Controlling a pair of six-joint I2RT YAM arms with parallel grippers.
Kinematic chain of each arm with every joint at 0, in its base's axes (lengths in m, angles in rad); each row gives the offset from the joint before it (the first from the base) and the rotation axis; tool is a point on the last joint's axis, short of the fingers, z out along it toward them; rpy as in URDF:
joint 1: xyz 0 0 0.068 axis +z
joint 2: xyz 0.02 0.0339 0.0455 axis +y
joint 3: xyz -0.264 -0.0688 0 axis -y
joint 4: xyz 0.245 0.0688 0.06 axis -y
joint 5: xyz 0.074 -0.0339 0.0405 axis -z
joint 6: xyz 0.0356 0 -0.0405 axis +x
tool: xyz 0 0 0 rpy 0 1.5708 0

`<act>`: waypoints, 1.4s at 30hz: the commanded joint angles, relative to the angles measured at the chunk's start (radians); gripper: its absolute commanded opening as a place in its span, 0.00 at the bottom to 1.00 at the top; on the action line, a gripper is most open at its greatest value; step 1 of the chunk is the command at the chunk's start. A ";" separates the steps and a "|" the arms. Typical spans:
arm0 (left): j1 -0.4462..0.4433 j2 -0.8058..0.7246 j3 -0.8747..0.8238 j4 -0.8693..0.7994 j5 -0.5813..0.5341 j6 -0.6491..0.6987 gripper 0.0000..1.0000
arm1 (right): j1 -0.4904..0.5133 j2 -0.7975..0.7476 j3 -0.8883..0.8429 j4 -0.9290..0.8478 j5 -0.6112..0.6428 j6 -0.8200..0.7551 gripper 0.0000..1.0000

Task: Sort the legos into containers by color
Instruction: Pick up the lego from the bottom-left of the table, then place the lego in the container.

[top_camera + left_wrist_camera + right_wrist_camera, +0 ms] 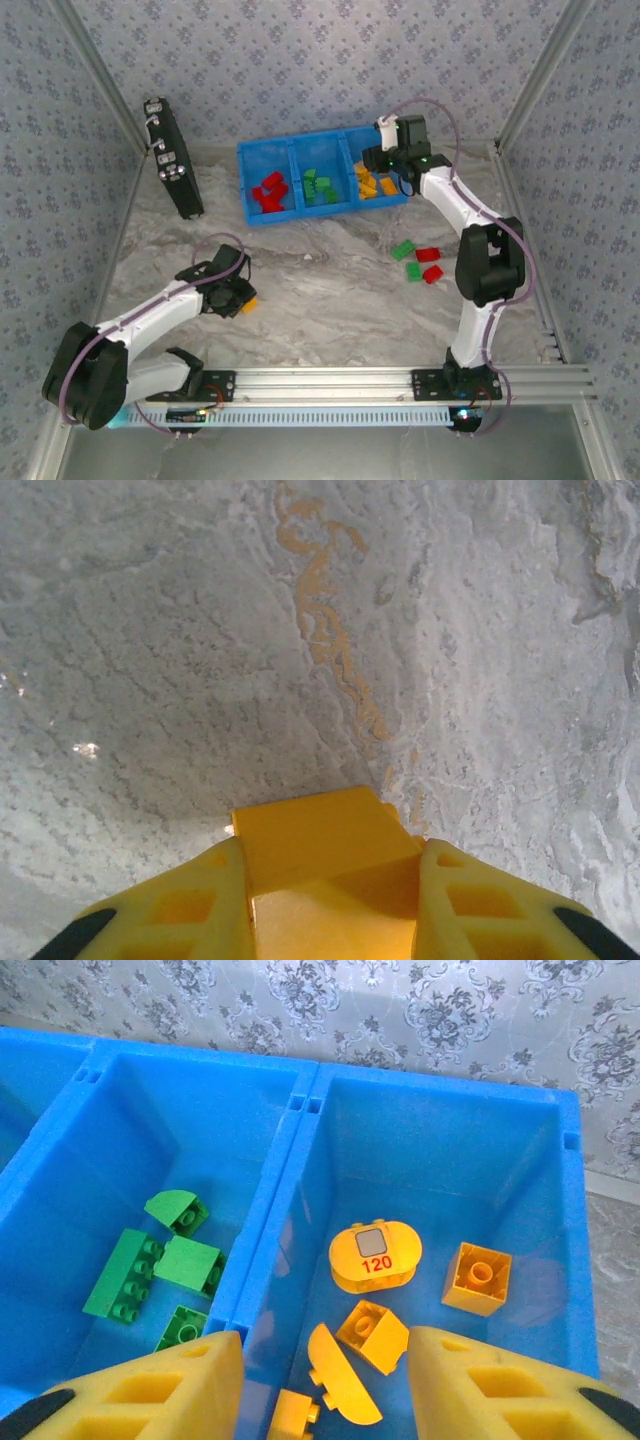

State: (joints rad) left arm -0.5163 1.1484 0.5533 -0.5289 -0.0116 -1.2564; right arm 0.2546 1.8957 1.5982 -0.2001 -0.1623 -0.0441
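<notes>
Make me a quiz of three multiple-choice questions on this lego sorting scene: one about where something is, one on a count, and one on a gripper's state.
1. Which compartment is the right gripper over?
A. the red bricks'
B. the green bricks'
C. the orange-yellow bricks'

2. How many loose bricks lie on the table beside the right arm?
A. two
B. four
C. seven

3. The left gripper is:
A. open and empty
B. closed on an orange-yellow brick
C. closed on a green brick

Answers:
1. C, the top view puts it over the right-hand compartment, where orange-yellow pieces lie.
2. B, two green and two red lie there.
3. B, its wrist view shows the brick pinched between both fingers.
</notes>
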 commanded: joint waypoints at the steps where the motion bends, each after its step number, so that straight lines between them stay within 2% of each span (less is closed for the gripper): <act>1: 0.013 -0.037 0.012 -0.010 0.013 0.003 0.29 | -0.006 -0.069 -0.065 0.034 -0.069 -0.001 0.53; 6: 0.054 -0.113 0.099 0.038 0.025 0.024 0.26 | -0.007 -0.219 -0.264 0.198 -0.281 0.037 0.67; 10: 0.112 -0.127 0.200 0.082 0.065 0.074 0.25 | 0.019 -0.325 -0.389 0.332 -0.426 0.121 0.71; 15: 0.176 -0.127 0.256 0.284 0.148 0.038 0.25 | 0.120 -0.402 -0.546 0.632 -0.609 0.310 0.78; 19: 0.211 -0.109 0.275 0.429 0.241 0.010 0.24 | 0.191 -0.385 -0.560 0.858 -0.698 0.477 0.86; 21: 0.215 -0.111 0.286 0.453 0.236 0.012 0.24 | 0.240 -0.372 -0.533 0.855 -0.683 0.482 0.89; 24: 0.216 -0.110 0.313 0.499 0.235 0.011 0.23 | 0.321 -0.354 -0.476 0.742 -0.627 0.413 0.92; 27: 0.216 -0.115 0.350 0.516 0.223 0.009 0.22 | 0.373 -0.323 -0.451 0.743 -0.594 0.419 0.94; 34: 0.209 -0.142 0.401 0.543 0.207 -0.022 0.20 | 0.445 -0.256 -0.414 0.749 -0.478 0.400 0.95; 42: 0.197 -0.197 0.371 0.517 0.211 -0.048 0.19 | 0.472 -0.168 -0.319 0.789 -0.433 0.465 0.93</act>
State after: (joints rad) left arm -0.3103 0.9829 0.9211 -0.0261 0.1947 -1.2850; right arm 0.7109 1.7081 1.2312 0.5442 -0.6342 0.3935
